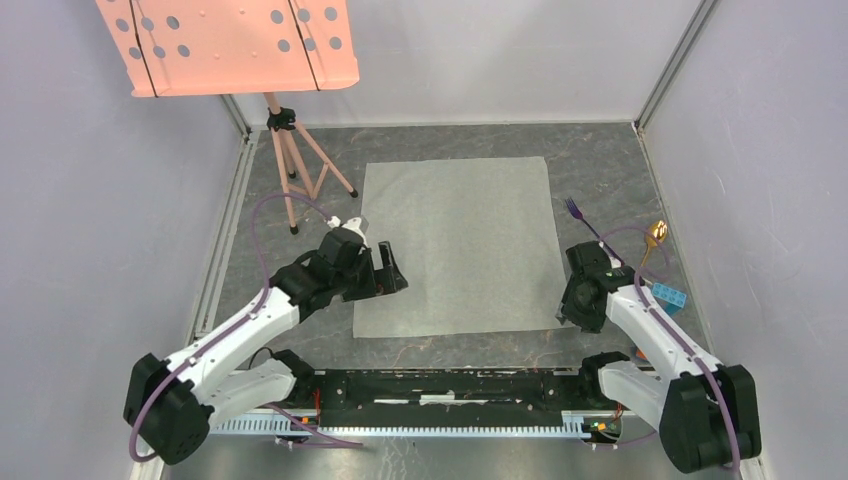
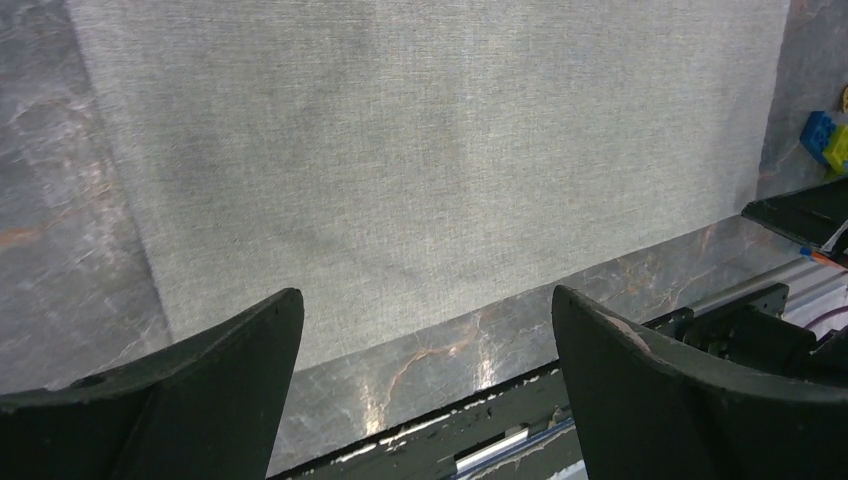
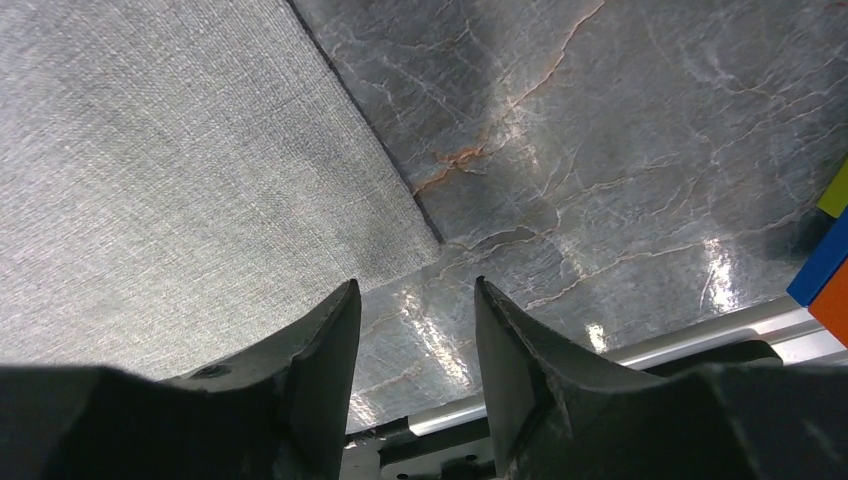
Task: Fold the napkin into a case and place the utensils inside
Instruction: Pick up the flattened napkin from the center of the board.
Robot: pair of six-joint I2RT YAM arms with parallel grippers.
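The light grey napkin (image 1: pixel 455 245) lies flat and unfolded on the dark table; it also fills the left wrist view (image 2: pixel 420 160) and the left of the right wrist view (image 3: pixel 170 170). The purple fork (image 1: pixel 578 216) and the gold-bowled spoon (image 1: pixel 655 238) lie right of it. My left gripper (image 1: pixel 392 272) is open and empty at the napkin's near left corner (image 2: pixel 425 300). My right gripper (image 1: pixel 567 306) is open and empty at the napkin's near right corner (image 3: pixel 415 290).
A salmon-pink perforated panel (image 1: pixel 230 45) on a tripod (image 1: pixel 290 150) stands at the back left. Toy blocks (image 1: pixel 668 296) lie beside the right arm and show in both wrist views (image 2: pixel 826 138) (image 3: pixel 826 262). The black base rail (image 1: pixel 440 390) runs along the near edge.
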